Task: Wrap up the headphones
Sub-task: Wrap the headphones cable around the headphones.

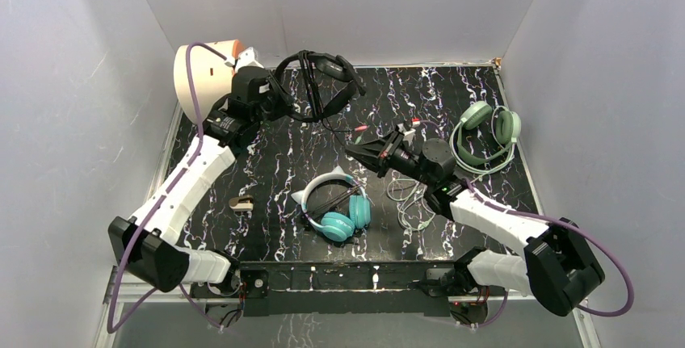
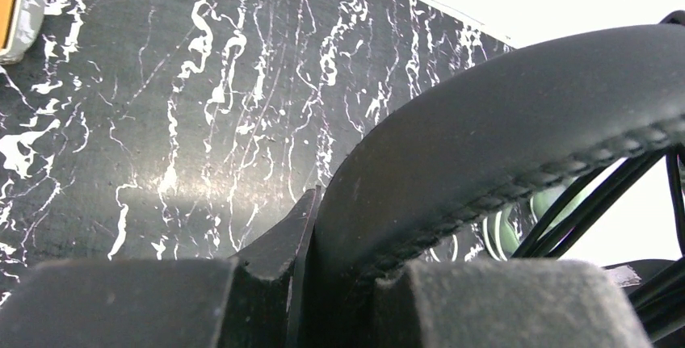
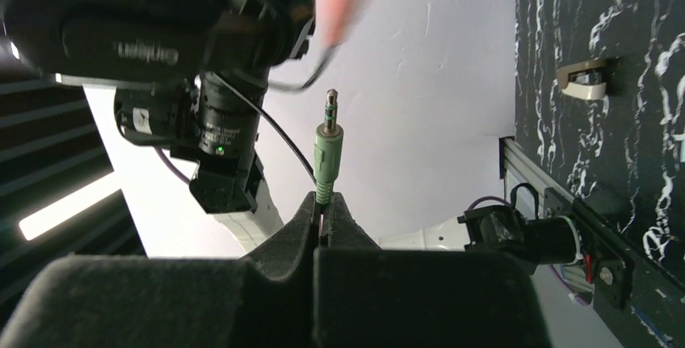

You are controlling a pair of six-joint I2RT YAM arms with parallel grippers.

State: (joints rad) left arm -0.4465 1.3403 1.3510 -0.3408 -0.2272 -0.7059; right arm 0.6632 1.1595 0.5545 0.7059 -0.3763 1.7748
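Note:
The black headphones (image 1: pixel 319 81) hang above the far left of the table, some of their cord looped over the band. My left gripper (image 1: pixel 283 99) is shut on their padded headband (image 2: pixel 501 122), which fills the left wrist view between the fingers (image 2: pixel 339 259). My right gripper (image 1: pixel 357 153) is shut on the pale green plug (image 3: pixel 328 150), raised over the table's middle. The plug's dark cable runs to the black headphones; a separate light cable lies in a loose pile (image 1: pixel 412 203). The sage-green headphones (image 1: pixel 485 134) lie at the right. The teal cat-ear headphones (image 1: pixel 339 211) lie at the near centre.
A white and orange drum-shaped object (image 1: pixel 202 73) sits at the far left corner behind the left arm. A small beige clip (image 1: pixel 241 203) lies on the marbled black table (image 1: pixel 275 154) at the near left. White walls close in three sides.

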